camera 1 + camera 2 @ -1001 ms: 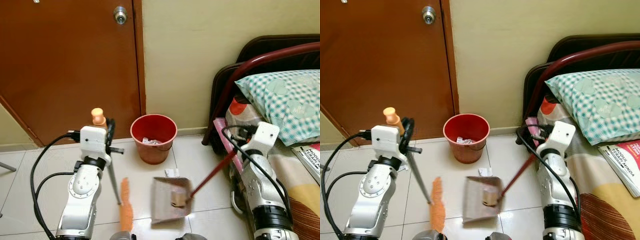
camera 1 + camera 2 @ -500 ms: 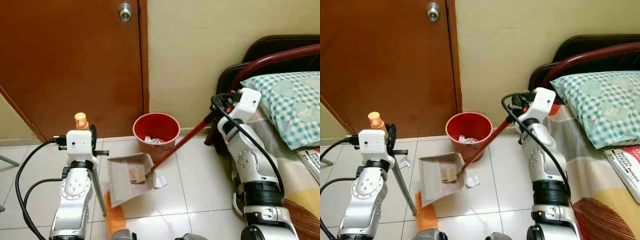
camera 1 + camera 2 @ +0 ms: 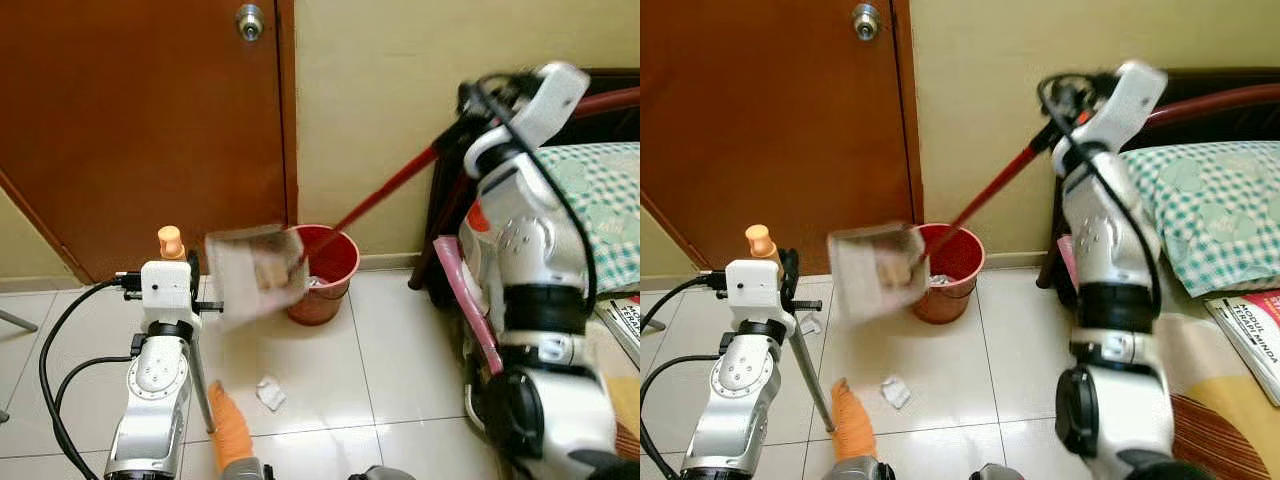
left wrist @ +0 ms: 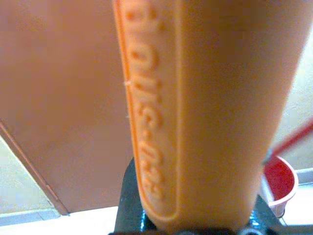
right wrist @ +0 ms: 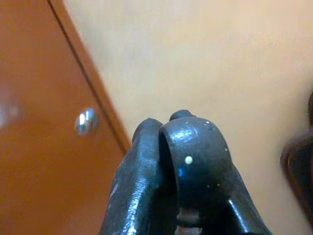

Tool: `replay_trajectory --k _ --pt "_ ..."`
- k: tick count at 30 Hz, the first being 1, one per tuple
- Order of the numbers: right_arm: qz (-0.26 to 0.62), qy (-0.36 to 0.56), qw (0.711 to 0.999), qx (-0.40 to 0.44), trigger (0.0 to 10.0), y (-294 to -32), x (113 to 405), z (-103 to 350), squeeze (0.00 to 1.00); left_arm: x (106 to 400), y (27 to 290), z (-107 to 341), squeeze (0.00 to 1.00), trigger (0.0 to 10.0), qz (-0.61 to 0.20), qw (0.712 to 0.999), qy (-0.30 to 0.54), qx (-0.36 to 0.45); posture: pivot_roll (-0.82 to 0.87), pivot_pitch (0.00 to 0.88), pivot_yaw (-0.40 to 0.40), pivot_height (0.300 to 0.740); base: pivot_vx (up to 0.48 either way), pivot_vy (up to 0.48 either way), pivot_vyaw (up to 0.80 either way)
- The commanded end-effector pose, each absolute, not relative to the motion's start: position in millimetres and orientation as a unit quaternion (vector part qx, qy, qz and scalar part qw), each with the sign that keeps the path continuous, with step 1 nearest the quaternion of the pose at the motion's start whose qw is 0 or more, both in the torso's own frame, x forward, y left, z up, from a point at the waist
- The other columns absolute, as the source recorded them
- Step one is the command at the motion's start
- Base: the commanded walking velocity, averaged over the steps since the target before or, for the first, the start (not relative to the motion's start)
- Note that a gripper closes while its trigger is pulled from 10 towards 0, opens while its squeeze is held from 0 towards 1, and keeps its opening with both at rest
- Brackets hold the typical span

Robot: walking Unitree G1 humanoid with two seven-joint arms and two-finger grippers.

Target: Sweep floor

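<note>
Right gripper [image 3: 462,112] raised high, fingers clamped on long red dustpan handle [image 3: 385,192]; grey dustpan [image 3: 252,275] tips at red plastic bin [image 3: 322,272] rim to dump debris. Left gripper [image 3: 185,275] grips orange broom handle [image 3: 170,241], parked upright. 2 paper scraps [image 3: 268,392] left on tiled floor [image 3: 380,360].

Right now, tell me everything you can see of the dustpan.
The dustpan is a grey, flat-bottomed scoop on a long red handle, plastic by its look, blurred by motion. It is raised off the floor and tilted beside the rim of the red bucket, by the brown door. A tan scrap sits inside it. The right gripper holds the handle's upper end near the bed; nothing else touches it.
</note>
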State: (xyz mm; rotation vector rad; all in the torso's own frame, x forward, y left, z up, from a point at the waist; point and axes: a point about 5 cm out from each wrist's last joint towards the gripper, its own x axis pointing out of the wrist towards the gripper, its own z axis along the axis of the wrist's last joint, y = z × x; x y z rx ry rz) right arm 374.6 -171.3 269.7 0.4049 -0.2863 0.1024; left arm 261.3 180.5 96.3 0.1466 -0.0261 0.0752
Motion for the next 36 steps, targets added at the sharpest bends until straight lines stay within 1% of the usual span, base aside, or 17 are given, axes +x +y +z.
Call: replay_trajectory --k 1,2,7,9,10,11,12,14,16,17,23,24,30,33,36 --pt "0.049 -0.207 0.960 0.184 10.0 -174 374 298 0.00 263 176 94 0.00 10.0 0.031 0.997 -0.006 0.065 -0.01 0.033 -0.013 0.740 0.000 0.000 0.00" --pt "0.049 -0.207 0.960 0.184 10.0 -174 374 298 0.00 263 176 94 0.00 10.0 0.031 0.997 -0.006 0.065 -0.01 0.033 -0.013 0.740 0.000 0.000 0.00" --pt "0.040 -0.233 0.967 0.091 10.0 -169 383 308 0.00 263 175 95 0.00 10.0 0.029 0.998 -0.006 0.063 0.00 0.035 -0.013 0.740 0.000 0.000 0.00" --pt "0.043 -0.240 0.967 0.075 10.0 -167 384 309 0.00 263 175 95 0.00 10.0 0.029 0.998 -0.006 0.063 0.00 0.035 -0.013 0.740 0.000 0.000 0.00" --pt "0.045 -0.255 0.965 0.040 10.0 -163 385 311 0.00 262 175 95 0.00 10.0 0.028 0.998 -0.005 0.062 0.01 0.039 -0.015 0.740 0.000 0.000 0.00" --pt "0.045 -0.255 0.965 0.040 10.0 -163 385 311 0.00 262 175 95 0.00 10.0 0.028 0.998 -0.005 0.062 0.01 0.039 -0.015 0.740 0.000 0.000 0.00" --pt "0.044 -0.270 0.962 0.011 10.0 -160 384 313 0.00 261 175 95 0.00 10.0 0.030 0.997 -0.006 0.066 0.01 0.042 -0.017 0.740 0.000 0.000 0.00" --pt "0.045 -0.278 0.960 -0.002 10.0 -156 385 313 0.00 260 175 94 0.00 10.0 0.030 0.997 -0.005 0.066 0.01 0.045 -0.019 0.740 0.000 0.000 0.00" --pt "0.063 -0.293 0.953 -0.036 10.0 -142 384 307 0.00 259 174 94 0.00 10.0 0.030 0.998 -0.005 0.063 0.02 0.048 -0.019 0.740 0.000 0.000 0.00" --pt "0.063 -0.293 0.953 -0.036 10.0 -142 384 307 0.00 259 174 94 0.00 10.0 0.030 0.998 -0.005 0.063 0.02 0.048 -0.019 0.740 0.000 0.000 0.00" --pt "0.089 -0.329 0.938 -0.063 10.0 -118 379 304 0.00 259 173 95 0.00 10.0 0.027 0.998 -0.004 0.061 0.02 0.055 -0.017 0.740 0.000 0.000 0.00" --pt "0.089 -0.329 0.938 -0.063 10.0 -118 379 304 0.00 259 173 95 0.00 10.0 0.027 0.998 -0.004 0.061 0.02 0.055 -0.017 0.740 0.000 0.000 0.00" --pt "0.108 -0.374 0.918 -0.071 10.0 -101 371 312 0.00 259 173 95 0.00 10.0 0.026 0.998 -0.004 0.061 0.02 0.057 -0.018 0.740 0.000 0.000 0.00" --pt "0.140 -0.386 0.907 -0.091 10.0 -84 366 308 0.00 260 171 96 0.00 10.0 0.024 0.998 -0.005 0.058 0.02 0.060 -0.019 0.740 0.000 0.000 0.00" --pt "0.177 -0.393 0.893 -0.131 10.0 -68 359 293 0.00 259 170 95 0.00 10.0 0.023 0.998 -0.004 0.057 0.02 0.058 -0.023 0.740 0.000 0.000 0.00"
